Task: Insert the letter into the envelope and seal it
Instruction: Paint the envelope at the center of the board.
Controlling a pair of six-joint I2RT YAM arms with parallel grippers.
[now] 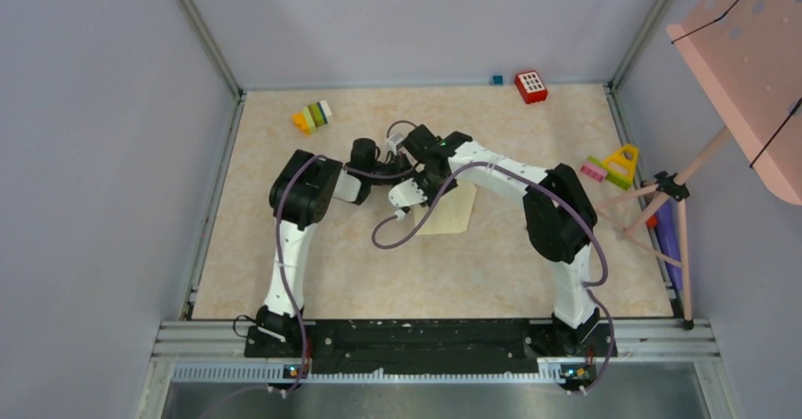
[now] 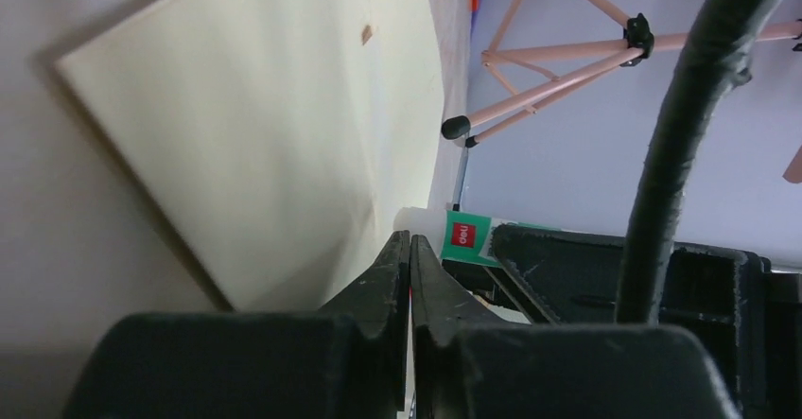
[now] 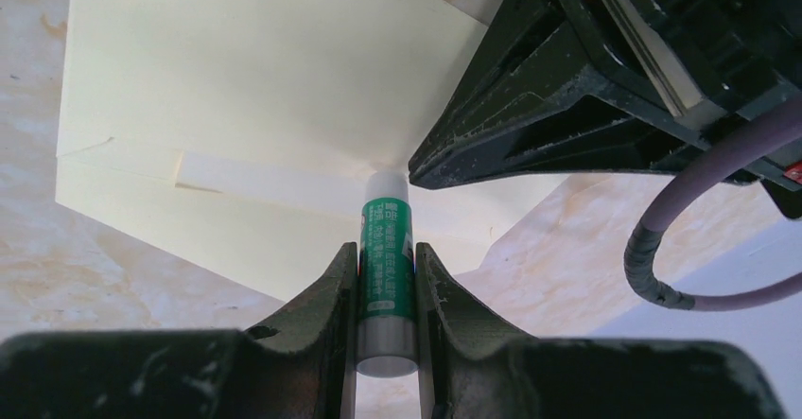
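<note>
I am clamping my right gripper (image 3: 386, 249) on a green glue stick (image 3: 386, 216), its white cap pointing away from me. The fingers of my left gripper (image 2: 409, 241) are sitting almost together with nothing visible between them, their tips just beside the glue stick's cap.

The envelope (image 3: 236, 88) is lying flat on the table (image 1: 284, 268), directly under and beyond the glue stick. It is showing as a pale cream-yellow rectangle of smooth paper with crisp corners. A lighter folded strip is running across it just left of the glue stick's cap. A tiny brown mark is sitting mid-face, well away from the glue stick (I cannot tell whether the letter is already inside).

I am judging the envelope to be very light, thin and easily creased, and likely to slide on the smooth surface when the glue stick drags over it. I am thinking the safest hold is a flat press on its face beside the glue stick, or a shallow pinch at a free edge or the flap's tip, never mid-sheet
</note>
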